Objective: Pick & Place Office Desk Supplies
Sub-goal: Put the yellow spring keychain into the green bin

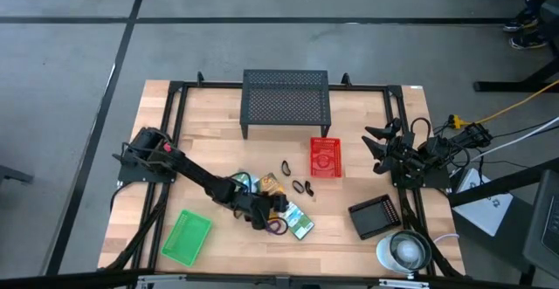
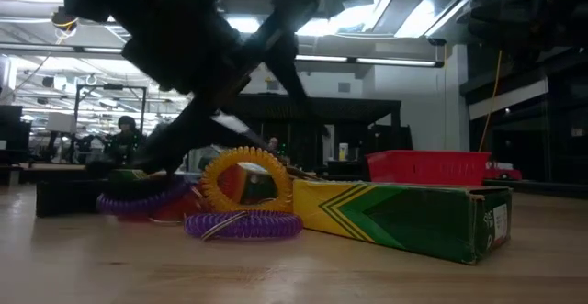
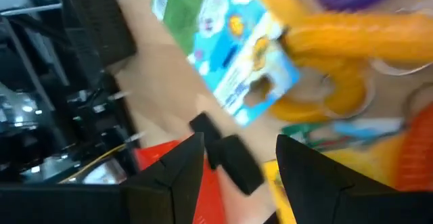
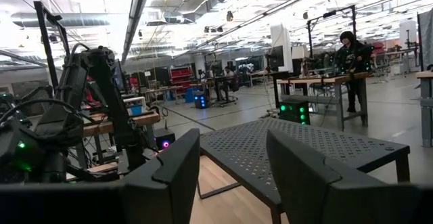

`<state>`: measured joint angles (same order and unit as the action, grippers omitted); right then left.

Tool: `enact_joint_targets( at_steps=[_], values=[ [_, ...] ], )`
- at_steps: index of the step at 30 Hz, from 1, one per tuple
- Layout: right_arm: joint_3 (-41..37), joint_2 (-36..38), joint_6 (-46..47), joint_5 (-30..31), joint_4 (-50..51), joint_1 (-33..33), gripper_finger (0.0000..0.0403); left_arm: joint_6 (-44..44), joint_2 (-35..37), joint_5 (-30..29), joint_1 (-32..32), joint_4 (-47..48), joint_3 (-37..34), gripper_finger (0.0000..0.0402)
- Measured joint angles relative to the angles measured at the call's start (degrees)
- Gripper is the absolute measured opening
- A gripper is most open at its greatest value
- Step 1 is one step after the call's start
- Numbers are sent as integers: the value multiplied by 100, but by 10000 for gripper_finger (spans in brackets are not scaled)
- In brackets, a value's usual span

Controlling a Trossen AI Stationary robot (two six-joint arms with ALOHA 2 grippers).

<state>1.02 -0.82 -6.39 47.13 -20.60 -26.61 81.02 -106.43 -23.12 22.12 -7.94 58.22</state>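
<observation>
The desk supplies lie in a heap at the table's near middle: a blue-green printed packet (image 3: 230, 55), a green crayon box (image 2: 404, 214), an orange loop (image 2: 246, 180), a purple loop (image 2: 243, 224) and small black clips (image 1: 301, 187). My left gripper (image 1: 278, 209) hangs open just over this heap. In its wrist view a black clip (image 3: 226, 158) lies on the wood between the two fingers (image 3: 183, 176); I see no touch. My right gripper (image 1: 376, 149) waits open at the table's right, facing the black mesh stand (image 4: 304, 149).
The black mesh stand (image 1: 286, 97) stands at the far middle, and a red basket (image 1: 326, 156) lies in front of it. A green tray (image 1: 186, 237) sits at the near left. A black tray (image 1: 376, 216) and a round white object (image 1: 402, 251) are near right.
</observation>
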Motion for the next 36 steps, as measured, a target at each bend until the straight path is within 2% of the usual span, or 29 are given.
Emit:
enact_joint_targets(
  at_steps=[4,10,12,16,18,20,23,25,27,36],
  values=[
    [0,0,2,0,2,0,172,-158,-7,50,84,-19,-4,184],
    [0,-1,72,-2,2,0,172,-596,-7,-369,216,-125,104,185],
    [0,0,127,-2,3,0,172,-927,-7,-688,215,-119,183,184],
    [0,-1,129,-2,4,0,172,-1679,138,-1684,165,24,381,184],
    [0,0,129,-4,2,0,172,-2295,352,-1884,118,423,432,185],
    [0,0,129,-8,4,0,172,-3231,607,-1673,58,1136,567,184],
    [0,-2,126,-14,0,0,172,-4923,947,-587,-67,2285,876,184],
    [0,0,102,-17,-39,0,172,-5728,1119,89,-99,2491,929,184],
    [0,-1,83,-17,-37,2,172,-6301,1214,500,-87,2462,930,185],
    [0,0,-52,-10,-44,4,172,-8227,1126,856,85,2680,920,184]
  ],
)
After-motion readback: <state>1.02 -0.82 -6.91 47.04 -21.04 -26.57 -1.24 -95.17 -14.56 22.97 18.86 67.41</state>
